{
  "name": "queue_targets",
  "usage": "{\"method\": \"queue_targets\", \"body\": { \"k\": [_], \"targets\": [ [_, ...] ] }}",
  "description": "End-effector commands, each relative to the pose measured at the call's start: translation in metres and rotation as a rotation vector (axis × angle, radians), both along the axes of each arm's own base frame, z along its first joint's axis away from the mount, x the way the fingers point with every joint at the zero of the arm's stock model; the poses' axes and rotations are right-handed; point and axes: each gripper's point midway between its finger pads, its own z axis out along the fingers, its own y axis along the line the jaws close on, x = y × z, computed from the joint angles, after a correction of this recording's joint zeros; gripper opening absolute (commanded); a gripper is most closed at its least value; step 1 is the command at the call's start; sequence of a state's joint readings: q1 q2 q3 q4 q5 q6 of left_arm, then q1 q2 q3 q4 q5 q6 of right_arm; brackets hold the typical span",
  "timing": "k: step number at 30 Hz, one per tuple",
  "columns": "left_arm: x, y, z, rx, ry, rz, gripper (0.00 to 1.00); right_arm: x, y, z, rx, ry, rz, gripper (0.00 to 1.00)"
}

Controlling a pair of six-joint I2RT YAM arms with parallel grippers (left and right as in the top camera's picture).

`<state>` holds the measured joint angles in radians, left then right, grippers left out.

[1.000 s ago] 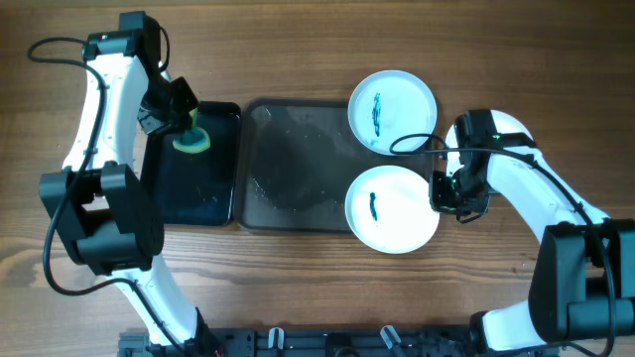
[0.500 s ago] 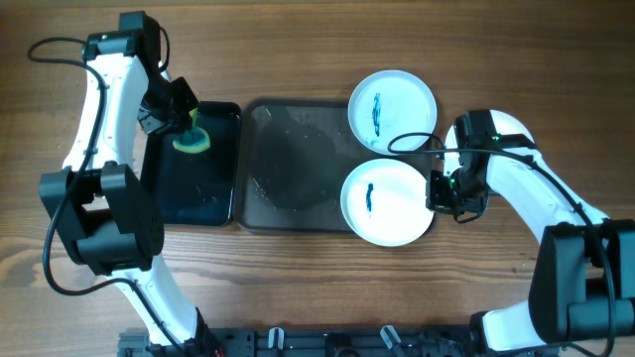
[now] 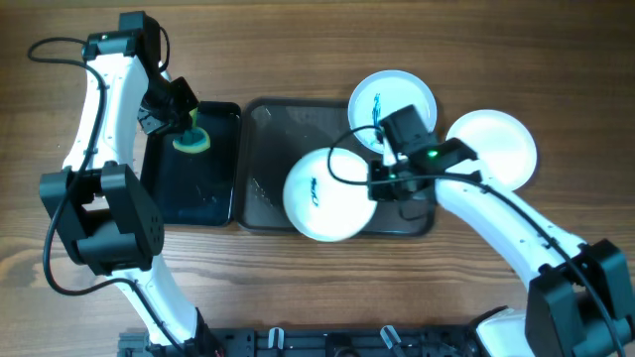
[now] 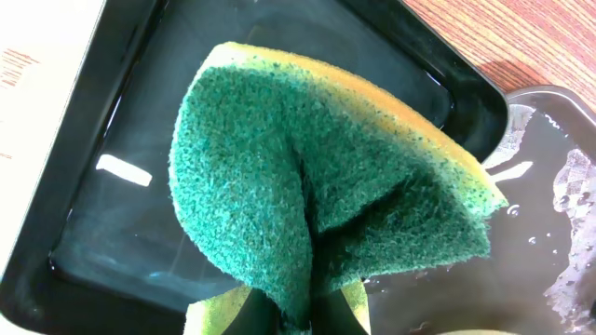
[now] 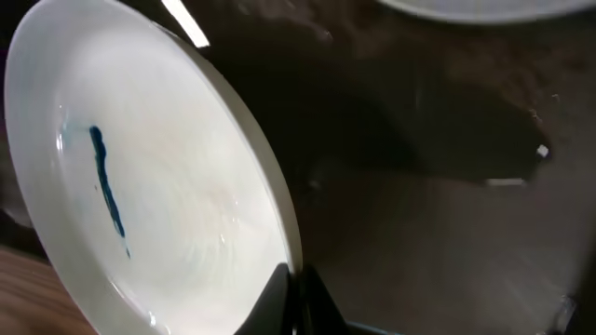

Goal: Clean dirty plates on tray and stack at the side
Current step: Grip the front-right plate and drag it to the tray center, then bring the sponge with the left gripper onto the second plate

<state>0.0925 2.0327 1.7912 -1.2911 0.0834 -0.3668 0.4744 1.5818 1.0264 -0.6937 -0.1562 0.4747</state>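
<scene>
My right gripper (image 3: 376,188) is shut on the rim of a white plate (image 3: 329,194) with a small blue smear, holding it over the middle of the dark grey-brown tray (image 3: 268,149); in the right wrist view the plate (image 5: 158,186) is tilted and pinched at its edge (image 5: 296,288). A second smeared plate (image 3: 393,107) lies at the tray's far right corner. A third, clean-looking plate (image 3: 496,149) lies on the table to the right. My left gripper (image 3: 185,127) is shut on a green and yellow sponge (image 4: 317,186) over the narrow black tray (image 3: 189,188).
The black tray (image 4: 84,214) holds a film of water. The grey-brown tray is wet with droplets (image 4: 568,186). My right arm stretches across the tray's right end. Bare wooden table (image 3: 298,59) surrounds both trays.
My right gripper has carried the smeared plate left, from the tray's right end to its middle. That uncovered a clean plate on the table at right. The left arm has not moved.
</scene>
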Motion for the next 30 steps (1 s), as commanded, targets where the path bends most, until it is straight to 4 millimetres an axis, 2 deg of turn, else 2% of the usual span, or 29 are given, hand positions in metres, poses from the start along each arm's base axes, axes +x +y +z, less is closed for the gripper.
{"method": "queue_targets", "body": {
  "k": [1, 4, 7, 11, 12, 13, 16, 17, 20, 24, 27, 28, 29, 30],
  "targets": [
    [0.004, 0.002, 0.019, 0.012, -0.056, -0.018, 0.04, 0.03, 0.016, 0.002, 0.023, -0.051, -0.125, 0.04],
    [0.004, 0.002, 0.019, 0.012, -0.054, -0.018, 0.04, 0.043, 0.027, -0.009, 0.053, -0.037, -0.154, 0.04],
    [0.004, 0.002, 0.019, 0.012, -0.055, -0.018, 0.04, 0.053, 0.044, -0.022, 0.085, -0.002, -0.106, 0.04],
    [0.004, 0.002, 0.019, 0.012, -0.055, -0.018, 0.04, 0.055, 0.048, -0.043, 0.074, 0.045, -0.101, 0.04],
    [0.004, 0.002, 0.019, 0.012, -0.055, -0.018, 0.04, 0.054, 0.049, -0.045, 0.074, 0.052, -0.095, 0.07],
    [0.004, 0.002, 0.019, 0.012, -0.055, -0.018, 0.04, 0.054, 0.049, -0.047, 0.075, 0.058, -0.092, 0.15],
    [0.004, 0.002, 0.019, 0.012, -0.056, -0.018, 0.04, 0.055, 0.05, -0.047, 0.081, 0.053, -0.089, 0.31],
    [0.004, 0.002, 0.019, 0.012, -0.056, -0.018, 0.04, 0.055, 0.05, -0.047, 0.081, 0.052, -0.089, 0.34],
    [0.004, 0.002, 0.019, 0.012, -0.056, -0.018, 0.04, 0.055, 0.05, -0.055, 0.077, 0.067, -0.101, 0.36],
    [0.004, 0.0, 0.019, 0.012, -0.055, -0.023, 0.04, 0.053, 0.055, -0.065, 0.099, 0.096, -0.095, 0.34],
    [0.005, -0.005, 0.019, 0.012, -0.055, -0.035, 0.04, 0.054, 0.055, -0.065, 0.1, 0.093, -0.096, 0.22],
    [0.005, -0.008, 0.019, 0.012, -0.055, -0.041, 0.04, 0.055, 0.055, -0.066, 0.099, 0.093, -0.097, 0.15],
    [0.005, -0.012, 0.019, 0.011, -0.055, -0.052, 0.04, 0.055, 0.055, -0.066, 0.1, 0.093, -0.098, 0.04],
    [0.005, -0.016, 0.019, 0.011, -0.056, -0.061, 0.04, 0.055, 0.055, -0.066, 0.1, 0.093, -0.098, 0.04]
  ]
}}
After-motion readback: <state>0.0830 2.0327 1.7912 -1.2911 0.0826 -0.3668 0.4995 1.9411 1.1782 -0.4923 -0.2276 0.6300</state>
